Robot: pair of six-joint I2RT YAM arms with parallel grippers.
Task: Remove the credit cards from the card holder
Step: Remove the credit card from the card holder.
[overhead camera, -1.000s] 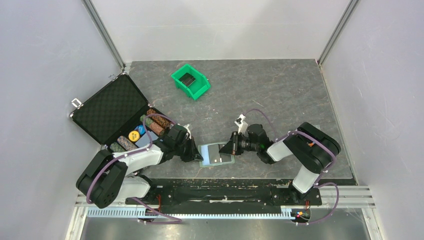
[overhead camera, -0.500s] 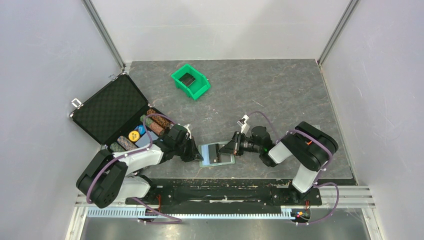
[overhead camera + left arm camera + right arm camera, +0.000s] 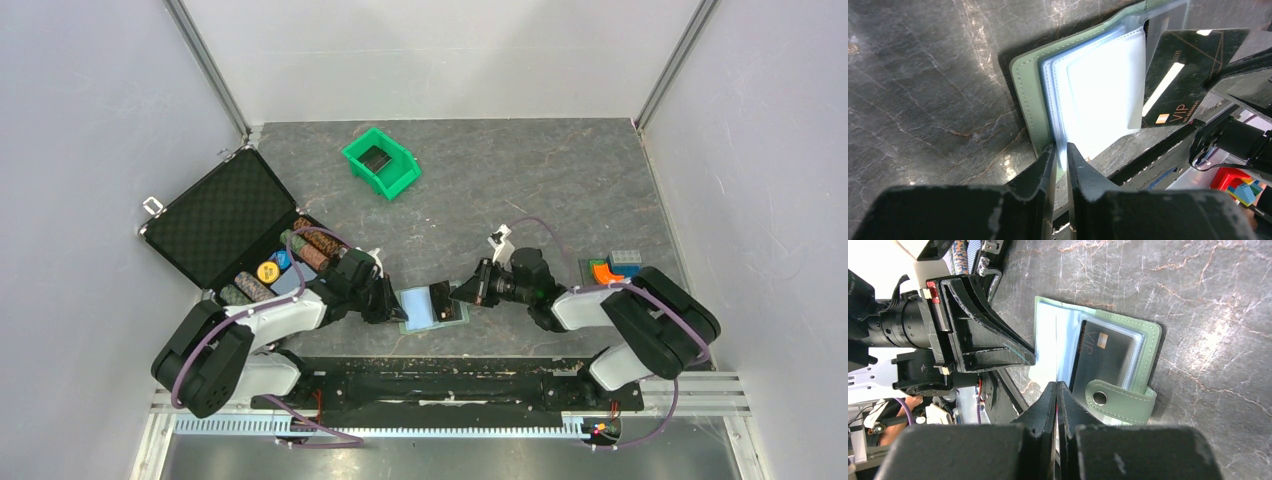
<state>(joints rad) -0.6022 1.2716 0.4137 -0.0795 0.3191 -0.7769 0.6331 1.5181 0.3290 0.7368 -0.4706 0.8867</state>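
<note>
The card holder lies spread open near the table's front edge, pale green outside with light blue and clear sleeves inside. My left gripper is shut on its left edge, with the blue sleeves pinched between the tips. A dark credit card marked VIP shows over the right half, partly under a clear sleeve, and the snap tab lies across its near end. My right gripper is shut, its tips at the card's right edge. Whether it pinches anything is hidden.
An open black foam-lined case with rolls of poker chips stands at the left. At the back sits a green bin holding a dark item. Coloured blocks sit beside the right arm. The table's front edge runs just below the holder.
The right arm has swung to the right, uncovering the coloured blocks. The dark card now shows further right in the holder. The left gripper has stayed on the holder's edge.
</note>
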